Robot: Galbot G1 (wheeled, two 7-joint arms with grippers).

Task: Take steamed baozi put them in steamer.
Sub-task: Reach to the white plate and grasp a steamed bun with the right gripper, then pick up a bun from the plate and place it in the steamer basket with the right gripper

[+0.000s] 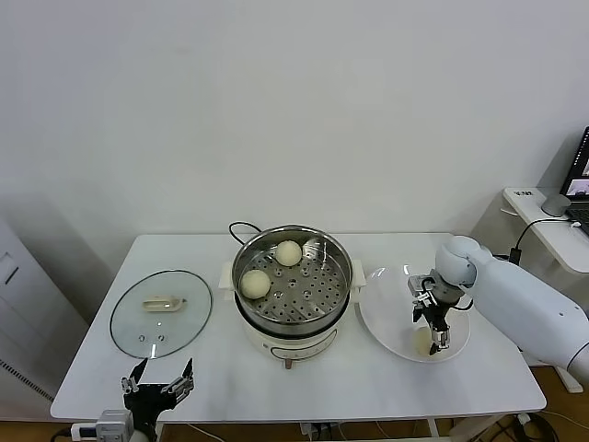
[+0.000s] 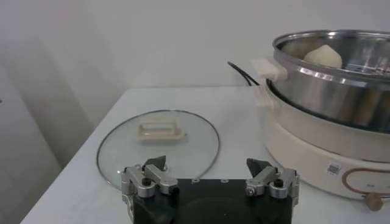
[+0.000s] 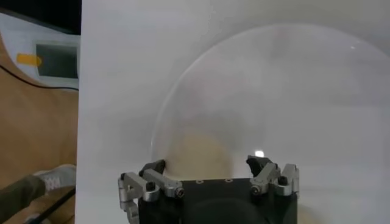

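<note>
My left gripper (image 1: 158,384) idles spread by the glass lid (image 1: 161,312). Two cream dough buns (image 1: 256,284) sit in the steel steamer (image 1: 293,276). My right gripper (image 1: 435,331) straddles, unclenched, a bun (image 1: 422,339) on the white plate (image 1: 386,318); closing off-centre could squirt it away.

Right arm reaches in from the right, wrist bent down, right gripper (image 1: 434,336) pointing downward, fingers spread apart; left gripper (image 1: 158,385) parked low at near-left, fingers wide apart
</note>
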